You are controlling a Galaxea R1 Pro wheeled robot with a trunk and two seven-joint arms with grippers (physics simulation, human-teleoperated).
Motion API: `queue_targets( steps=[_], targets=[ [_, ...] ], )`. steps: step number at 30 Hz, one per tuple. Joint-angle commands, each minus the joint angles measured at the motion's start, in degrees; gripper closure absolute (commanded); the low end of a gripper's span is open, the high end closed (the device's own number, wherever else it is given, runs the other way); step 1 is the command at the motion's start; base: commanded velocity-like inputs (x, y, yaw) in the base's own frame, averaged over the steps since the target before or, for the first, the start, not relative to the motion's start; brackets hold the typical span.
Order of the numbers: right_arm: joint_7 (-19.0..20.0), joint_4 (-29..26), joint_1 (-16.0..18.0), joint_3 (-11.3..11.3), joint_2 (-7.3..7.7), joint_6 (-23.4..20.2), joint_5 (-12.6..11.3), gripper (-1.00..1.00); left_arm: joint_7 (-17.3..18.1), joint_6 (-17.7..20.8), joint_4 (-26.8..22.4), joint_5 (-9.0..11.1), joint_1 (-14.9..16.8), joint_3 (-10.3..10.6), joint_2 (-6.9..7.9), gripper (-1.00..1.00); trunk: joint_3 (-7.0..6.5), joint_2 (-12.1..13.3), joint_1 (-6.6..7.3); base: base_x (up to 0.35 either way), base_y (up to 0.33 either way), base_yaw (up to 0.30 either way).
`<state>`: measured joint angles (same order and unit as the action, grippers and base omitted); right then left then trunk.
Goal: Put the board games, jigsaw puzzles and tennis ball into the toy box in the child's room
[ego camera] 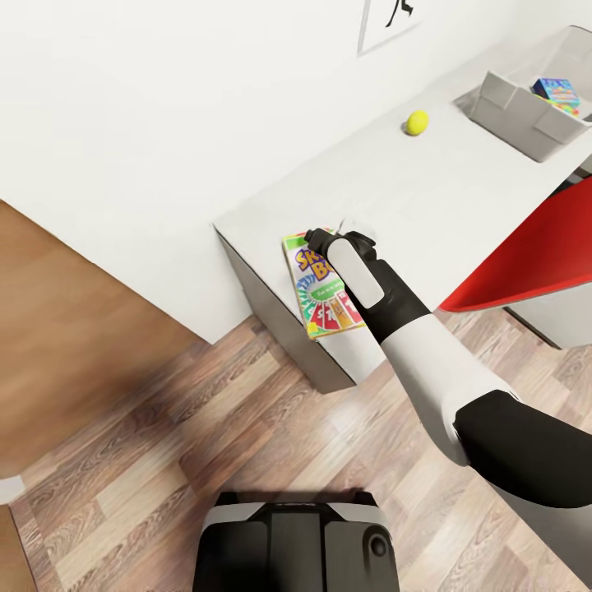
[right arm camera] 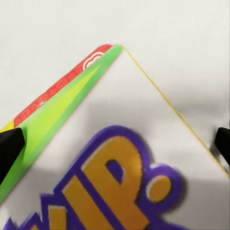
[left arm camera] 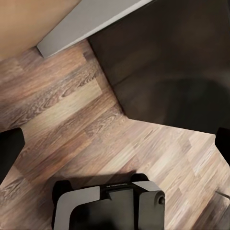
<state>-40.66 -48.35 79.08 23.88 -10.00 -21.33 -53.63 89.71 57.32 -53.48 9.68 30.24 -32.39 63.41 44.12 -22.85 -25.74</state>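
Your own base [ego camera: 300,538] sits at the bottom centre of the head view, and above it your right arm reaches up to the Skip-Bo box [ego camera: 316,288] near the middle of the frame. That box lies flat at the near corner of the table [ego camera: 427,189], close to two edges, so a push from the right gripper [ego camera: 319,238] could slide it off onto the floor. Its jaws stand wide open. Further up, the tennis ball [ego camera: 417,122] rests alone right of centre, and the toy box [ego camera: 526,115] in the upper right corner already holds a blue game [ego camera: 555,89].

Left wrist view: wood floor [left arm camera: 72,110] and the base again at the bottom; the dark fingertips [left arm camera: 9,148] at the side edges stand wide apart, holding nothing.

Right wrist view: the box's corner [right arm camera: 115,48] points toward the top, fingertips [right arm camera: 9,143] spread at the frame's two sides, gripping nothing. Close without straddling an edge and you'll only skid the lid
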Motion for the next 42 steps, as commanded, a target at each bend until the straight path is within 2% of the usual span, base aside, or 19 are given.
queue_targets(
  steps=[1, 34, 42],
  targets=[
    [-0.38, 0.89, 0.02, 0.12, 0.00, -0.11, -1.12, -1.00, 0.29, 0.60, 0.04, -0.10, 0.08, 0.04, -0.01, -1.00, 0.08, -0.07, -0.04, -0.061, 0.083, 0.000],
    [-0.15, 0.89, 0.11, 0.12, 0.00, -0.10, -1.21, -1.00, 0.29, 0.61, 0.04, -0.02, 0.08, 0.07, -0.04, -1.00, 0.08, -0.07, -0.04, -0.048, 0.038, 0.000],
    [-0.11, 0.89, 0.03, 0.09, 0.00, 0.01, -1.20, -1.00, 0.29, 0.60, 0.04, -0.03, 0.08, 0.05, -0.04, -1.00, 0.08, -0.07, -0.04, -0.003, -0.109, 0.000]
  ],
)
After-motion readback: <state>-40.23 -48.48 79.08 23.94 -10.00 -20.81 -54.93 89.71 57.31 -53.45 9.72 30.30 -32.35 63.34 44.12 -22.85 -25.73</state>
